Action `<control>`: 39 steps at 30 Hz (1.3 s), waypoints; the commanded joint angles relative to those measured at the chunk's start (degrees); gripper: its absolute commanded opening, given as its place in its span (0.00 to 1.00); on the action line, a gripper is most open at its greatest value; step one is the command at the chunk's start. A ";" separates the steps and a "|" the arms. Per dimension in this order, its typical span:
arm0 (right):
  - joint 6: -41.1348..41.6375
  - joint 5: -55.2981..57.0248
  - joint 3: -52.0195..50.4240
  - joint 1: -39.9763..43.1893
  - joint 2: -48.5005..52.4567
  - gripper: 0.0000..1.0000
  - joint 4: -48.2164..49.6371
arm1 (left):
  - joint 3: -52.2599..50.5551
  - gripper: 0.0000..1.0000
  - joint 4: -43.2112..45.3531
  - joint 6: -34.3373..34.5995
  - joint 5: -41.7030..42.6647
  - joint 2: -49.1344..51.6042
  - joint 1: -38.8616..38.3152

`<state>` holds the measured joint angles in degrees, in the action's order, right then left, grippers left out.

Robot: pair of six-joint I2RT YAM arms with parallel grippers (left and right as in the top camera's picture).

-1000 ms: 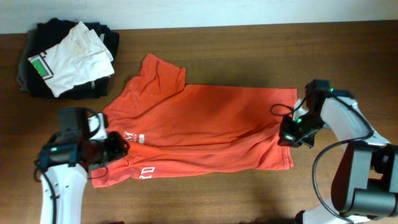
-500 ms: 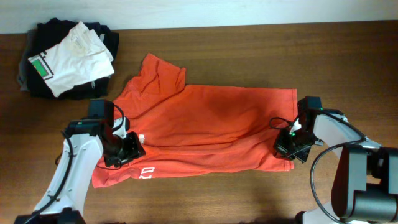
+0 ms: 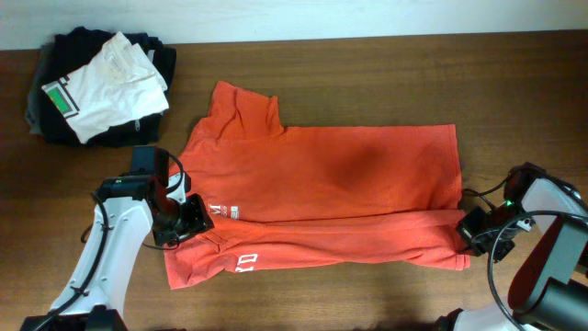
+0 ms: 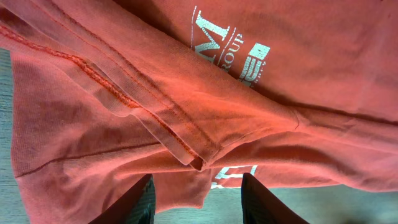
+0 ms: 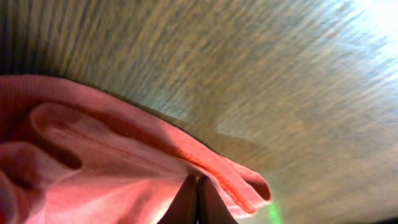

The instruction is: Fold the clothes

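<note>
The clothes (image 3: pixel 340 184), a red-orange T-shirt with white lettering, lie stretched across the table's middle, with the front long edge folded over. My left gripper (image 3: pixel 190 221) hovers over the shirt's left end beside the lettering. In the left wrist view its jaws (image 4: pixel 198 177) stand open, with a folded seam of the clothes (image 4: pixel 186 93) just beyond the fingertips (image 4: pixel 140 199). My right gripper (image 3: pixel 470 230) is at the shirt's front right corner. In the right wrist view it (image 5: pixel 198 183) is shut on the hem of the clothes (image 5: pixel 93 162), which bunches around the fingers.
A white garment with a green patch (image 3: pixel 110 78) lies on black folded garments (image 3: pixel 50 119) at the back left corner. Bare wooden table (image 3: pixel 367 74) runs behind the shirt and along the front edge.
My right gripper has moved right and toward the front, dragging the shirt right and pulling it flatter. My left arm lowered over the shirt's left end, then held still.
</note>
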<state>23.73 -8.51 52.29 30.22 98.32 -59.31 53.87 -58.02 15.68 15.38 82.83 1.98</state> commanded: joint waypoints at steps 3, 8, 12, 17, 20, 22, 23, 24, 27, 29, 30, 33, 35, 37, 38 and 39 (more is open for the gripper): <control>-2.45 0.74 1.05 -0.59 -6.47 0.04 -2.45 | 0.61 0.45 -0.24 1.60 -0.57 0.11 -0.22; -5.33 -4.87 1.05 -1.84 -7.96 0.12 -2.95 | 0.55 0.44 -2.78 3.17 -0.24 0.11 -0.24; -6.10 -9.27 1.03 -3.98 -7.96 0.69 -2.91 | 0.33 0.44 -2.99 6.88 -0.09 0.35 -2.86; -7.26 -9.49 1.03 -8.81 -7.96 0.70 -2.43 | -1.38 0.71 -0.63 13.73 -3.32 2.51 -9.88; -7.26 -9.01 1.03 -10.67 -7.96 0.71 -2.16 | -1.55 0.86 0.33 16.46 -6.82 4.81 -9.81; -7.67 -8.85 1.03 -11.47 -7.96 0.71 -2.03 | -1.55 0.87 1.20 16.48 -5.97 6.05 -8.74; -7.69 -8.83 1.03 -11.65 -7.96 0.71 -2.01 | -1.55 0.87 1.42 16.48 -5.99 6.45 -8.20; -7.69 -8.83 1.03 -11.82 -7.96 0.71 -1.99 | -1.55 0.87 1.64 16.48 -5.97 6.99 -7.67; -7.67 -8.85 1.03 -11.89 -7.96 0.71 -1.53 | -1.81 0.87 1.92 16.76 -4.74 8.50 -7.58; -7.63 -8.87 1.03 -11.89 -7.96 0.71 -0.94 | -2.93 0.87 3.02 16.90 -3.78 9.40 -8.37; -7.65 -8.87 1.03 -11.89 -7.96 0.71 -0.61 | -3.87 0.87 4.07 16.92 -3.06 9.73 -9.05; -7.69 -8.85 1.03 -11.89 -7.96 0.72 -0.46 | -5.09 0.80 6.32 16.94 -2.54 9.97 -10.16; -8.13 -8.85 1.03 -11.89 -7.96 0.71 -0.48 | -5.09 0.72 7.06 18.25 -2.51 9.97 -10.23; -8.31 -8.85 1.03 -11.89 -7.96 0.72 -0.48 | -5.09 0.60 7.50 18.43 -2.47 9.97 -10.23; -8.31 -8.85 1.03 -11.89 -7.96 0.72 -0.48 | -5.09 0.58 7.56 18.43 -2.47 9.97 -10.23; -8.31 -8.85 1.03 -11.89 -7.96 0.72 -0.46 | -5.09 0.58 7.63 18.40 -2.47 9.97 -10.23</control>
<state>16.21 -17.06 52.36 18.90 91.29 -59.79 49.17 -50.70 33.23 12.21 92.27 -8.14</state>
